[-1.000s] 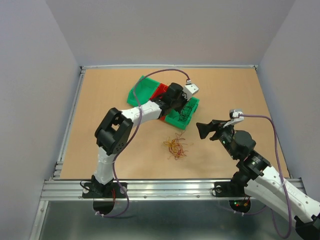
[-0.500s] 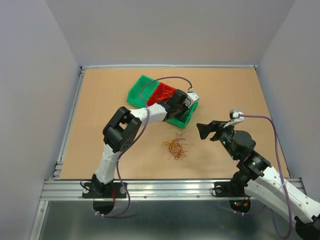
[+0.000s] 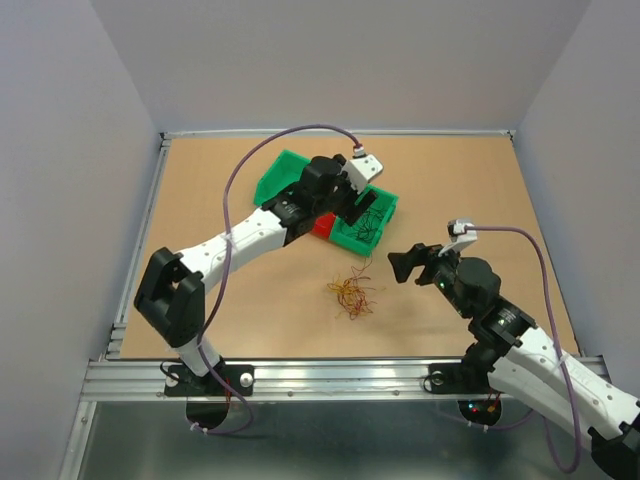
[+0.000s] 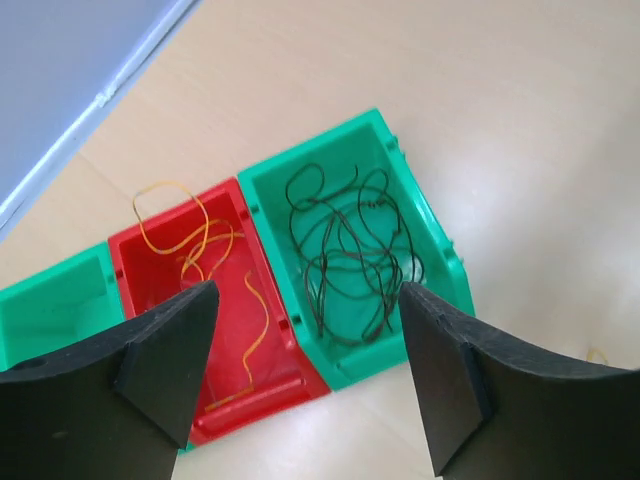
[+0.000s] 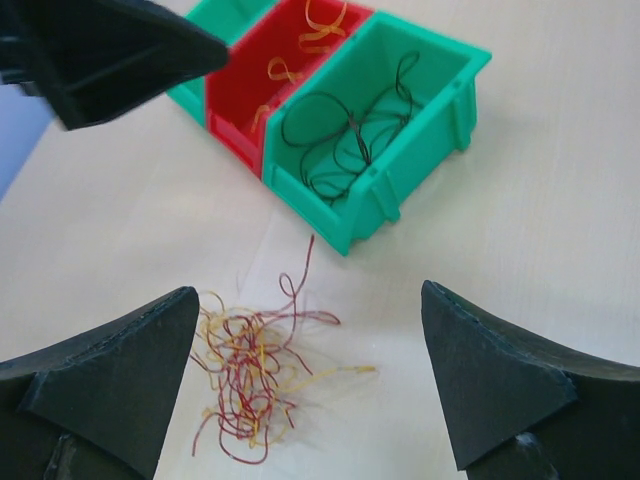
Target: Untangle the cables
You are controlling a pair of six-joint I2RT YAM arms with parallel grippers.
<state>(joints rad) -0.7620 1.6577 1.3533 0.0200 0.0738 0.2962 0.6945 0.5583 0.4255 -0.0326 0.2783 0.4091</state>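
Overhead, the left gripper (image 4: 310, 300) is spread wide, empty, above a red plastic bin (image 4: 230, 370) and a green plastic bin (image 4: 268, 225) of black wires (image 4: 350, 260). Tangled red-and-yellow curly cables (image 5: 250, 375) are heaped toward the wooden table (image 3: 200, 200)'s near edge; the right gripper (image 5: 308, 295) is opened wide, empty.

The left tool (image 4: 305, 292) hangs wide apart and empty over the pale counter (image 4: 500, 120). Black cables (image 4: 345, 265) lie coiled in a green bin (image 4: 372, 362). Orange cables (image 4: 185, 235) lie in the adjoining red bin (image 4: 255, 392).
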